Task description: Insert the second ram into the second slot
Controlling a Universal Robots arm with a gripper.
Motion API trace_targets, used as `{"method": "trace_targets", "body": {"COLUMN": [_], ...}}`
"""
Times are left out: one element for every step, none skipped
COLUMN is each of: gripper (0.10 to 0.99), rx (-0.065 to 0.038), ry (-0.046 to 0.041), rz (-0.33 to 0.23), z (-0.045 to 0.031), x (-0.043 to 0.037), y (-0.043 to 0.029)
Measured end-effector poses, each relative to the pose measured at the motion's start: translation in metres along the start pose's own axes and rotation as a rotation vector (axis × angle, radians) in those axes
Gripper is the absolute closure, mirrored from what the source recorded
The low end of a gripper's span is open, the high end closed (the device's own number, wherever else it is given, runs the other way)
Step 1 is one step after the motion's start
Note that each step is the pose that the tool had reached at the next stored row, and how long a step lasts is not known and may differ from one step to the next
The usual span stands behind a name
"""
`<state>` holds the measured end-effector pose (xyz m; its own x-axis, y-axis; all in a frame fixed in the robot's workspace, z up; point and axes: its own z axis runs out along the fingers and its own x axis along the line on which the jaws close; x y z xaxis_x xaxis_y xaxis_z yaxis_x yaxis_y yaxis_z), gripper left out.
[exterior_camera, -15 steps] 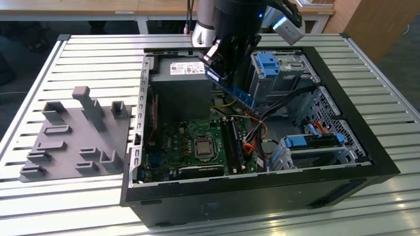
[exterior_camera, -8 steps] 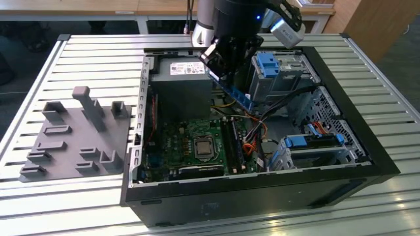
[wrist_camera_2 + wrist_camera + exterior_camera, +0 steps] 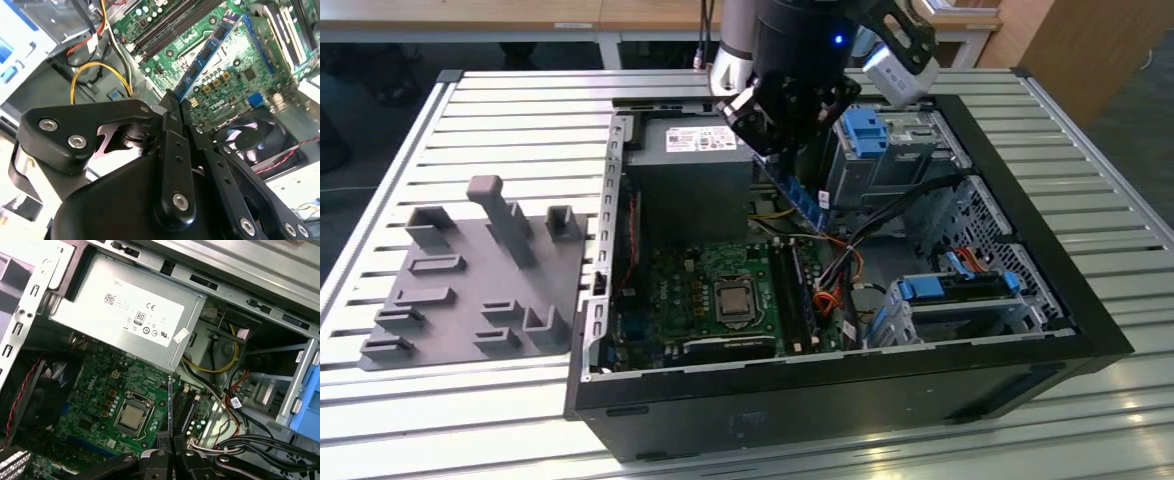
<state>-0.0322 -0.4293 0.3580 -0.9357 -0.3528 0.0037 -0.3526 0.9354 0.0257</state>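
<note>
- Well, the second ram point(image 3: 210, 50) is up in the air inside the open computer case point(image 3: 854, 370). It is held near the middle and juts out from the fingers over the green motherboard point(image 3: 95, 405), not seated in any slot.
- The gripper point(image 3: 172, 102) is clamped tight near the middle of the stick, so both ends are unsupported.
- The dark memory slots point(image 3: 184, 407) lie just beside the processor socket point(image 3: 131, 416), below the stick. I cannot tell which of them is already filled.
- Risk, as I judge it: with both ends free, a slightly skewed approach could land one corner on a slot wall or latch. The stick could then twist in the grip instead of going in.
- Loose cables point(image 3: 222, 357) hang near the slots by the power supply point(image 3: 125, 310), and a wire could snag the stick or the fingers on the way down.
- The first wrist view looks along the stick edge-on, a thin line beside the slots, which shows the sideways line-up.
- The second wrist view shows its flat blue face and the clamp itself.
- The exterior view shows it slanting down from the gripper, clear of the board.
</note>
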Motion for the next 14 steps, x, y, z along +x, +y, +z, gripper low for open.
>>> {"method": "trace_targets", "body": {"gripper": [0.949, 0.949, 0.949, 0.949, 0.949, 0.949, 0.949, 0.949, 0.949, 0.949, 0.949, 0.949, 0.949, 0.949], "rx": [0.0, 0.0, 0.0, 0.0, 0.0, 0.0, 0.0, 0.0, -0.001, -0.001, -0.001, -0.001, -0.001, -0.001], "ry": [-0.0004, -0.0008, -0.0014, -0.0018, -0.0023, -0.0028, -0.0032, -0.0037, -0.0042, -0.0046, -0.0051, -0.0055, -0.006, -0.0064], "rz": [0.018, 0.036, 0.054, 0.072, 0.091, 0.109, 0.127, 0.145, 0.163, 0.181, 0.199, 0.218, 0.236, 0.254], "z": [0.0002, 0.0004, 0.0007, 0.001, 0.0013, 0.0017, 0.0021, 0.0027, 0.0032, 0.0039, 0.0048, 0.0059, 0.0069, 0.0078], "x": [0.0, 0.0, 0.0, 0.0, 0.0, 0.0, 0.0, 0.0, 0.0, 0.0, 0.0, 0.0, 0.0, 0.0], "y": [0.0, 0.0, 0.0, 0.0, 0.0, 0.0, -0.0001, -0.0001, -0.0001, -0.0001, -0.0001, -0.0002, -0.0002, -0.0002]}}
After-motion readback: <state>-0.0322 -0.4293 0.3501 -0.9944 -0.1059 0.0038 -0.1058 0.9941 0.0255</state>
